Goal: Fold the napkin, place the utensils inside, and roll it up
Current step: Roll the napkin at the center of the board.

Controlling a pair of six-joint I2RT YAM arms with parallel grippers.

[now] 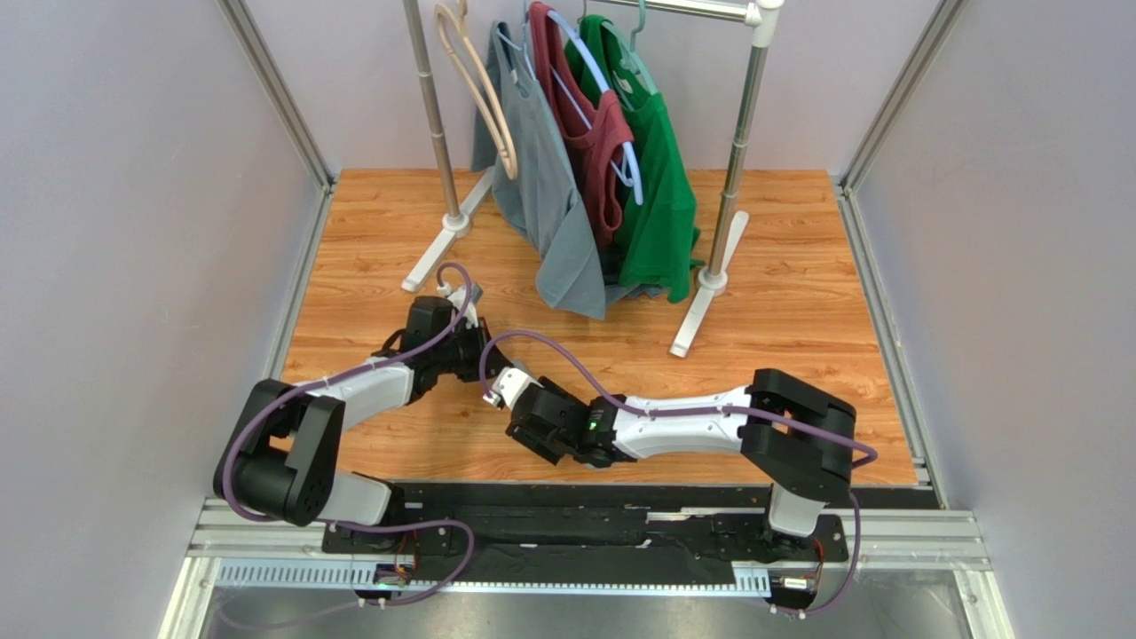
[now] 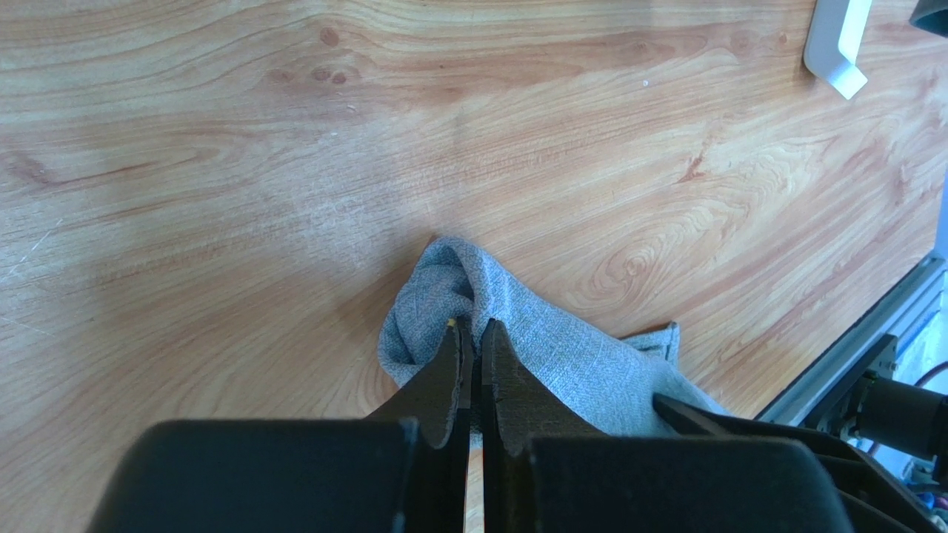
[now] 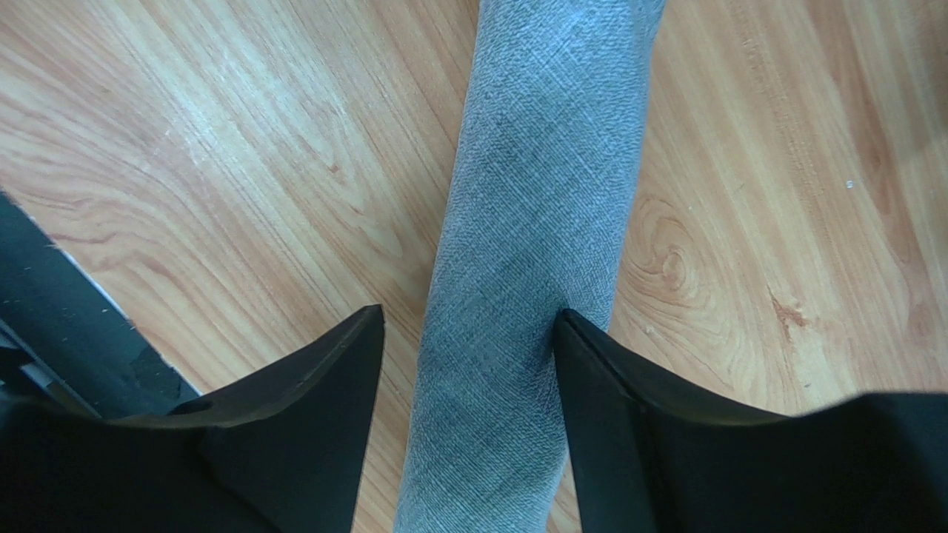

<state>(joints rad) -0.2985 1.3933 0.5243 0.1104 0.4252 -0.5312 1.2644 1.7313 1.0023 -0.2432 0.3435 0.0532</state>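
The napkin [image 3: 534, 200] is found already rolled into a tight tube on the worktop [image 3: 200, 156]. No fork is seen, so it is presumed wrapped inside, and little is judged left to do. The right tool [image 3: 470, 322] is held open astride the roll, with one finger touching it. The left tool [image 2: 473, 328] is shut at the roll's end, and whether cloth is pinched cannot be told.

Top external: high above and behind the arm bases [image 1: 800, 513], facing down and forward over the whole table [image 1: 800, 306] to the clothes rack [image 1: 727, 147]. Left wrist: low and close, looking along the wood at the napkin [image 2: 534, 333]. Right wrist: closer still, straight down on the same napkin [image 3: 534, 222].
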